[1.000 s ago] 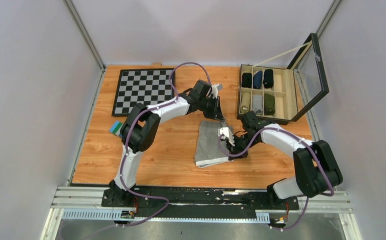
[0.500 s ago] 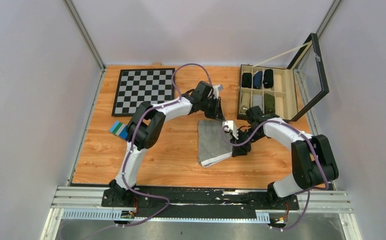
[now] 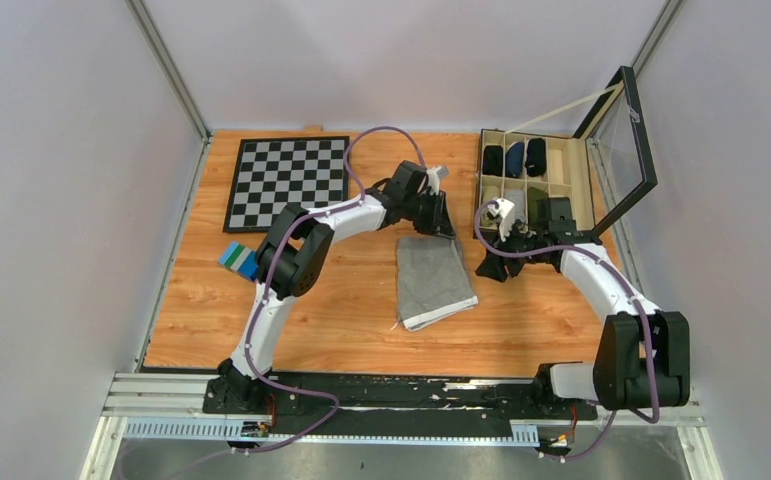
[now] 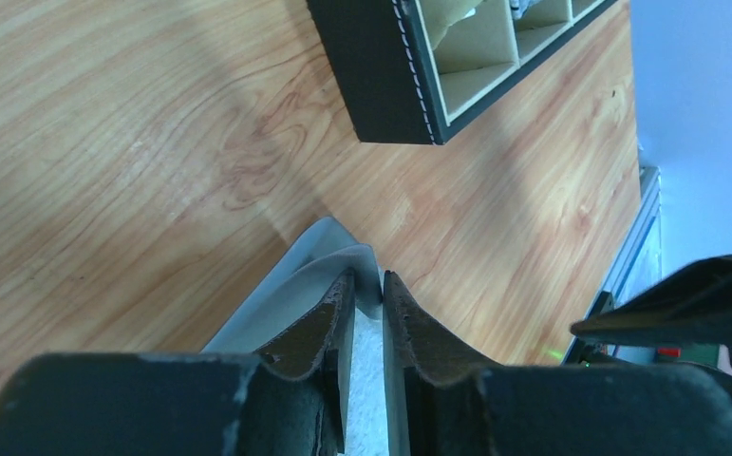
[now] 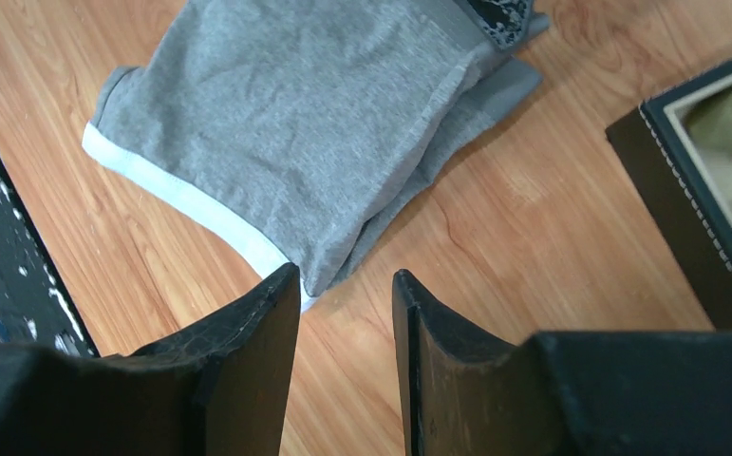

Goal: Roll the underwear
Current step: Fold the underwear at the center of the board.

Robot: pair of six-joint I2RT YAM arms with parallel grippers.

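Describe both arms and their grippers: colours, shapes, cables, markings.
The left arm and right arm match: white tubular links between bulky black joint housings, each trailed by a looping purple cable. A small white part sits near each wrist. The left gripper and right gripper each have two black, tapering fingers with scuffed, rough-looking surfaces. No lettering is legible.

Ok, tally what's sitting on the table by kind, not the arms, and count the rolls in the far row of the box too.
Underwear: 1
Chessboard: 1
Box: 1
Blue-green block: 1
Rolls in the far row: 3
Total: 7
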